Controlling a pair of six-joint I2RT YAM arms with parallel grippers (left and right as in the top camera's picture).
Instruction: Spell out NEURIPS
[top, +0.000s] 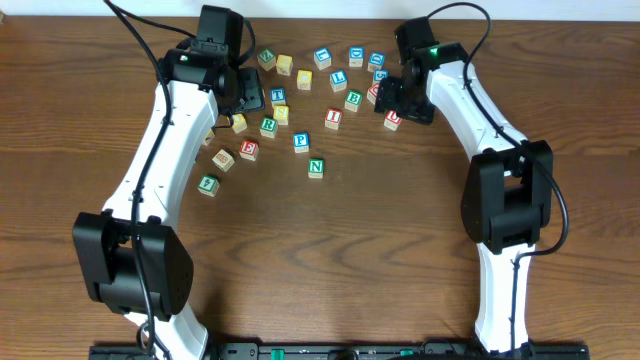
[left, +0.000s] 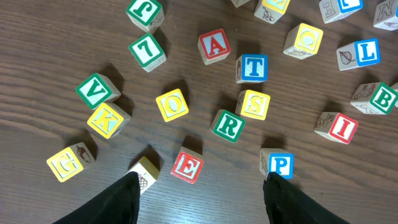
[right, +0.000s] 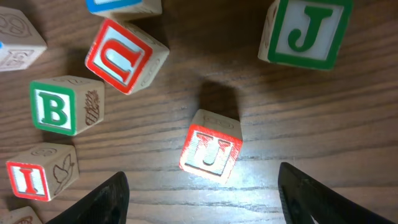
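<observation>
Hovering right hand (right: 202, 198), spread wide, above red U block (right: 210, 149)

Painted wooden blocks (left: 229, 125), wood-grain table (top: 380, 260)

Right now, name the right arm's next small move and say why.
Probably lower the right gripper straight down and close it on the red U block. In the right wrist view the gripper is open, with one finger on each side of that block. The block touches nothing else, and NEURIPS needs a U.
</observation>
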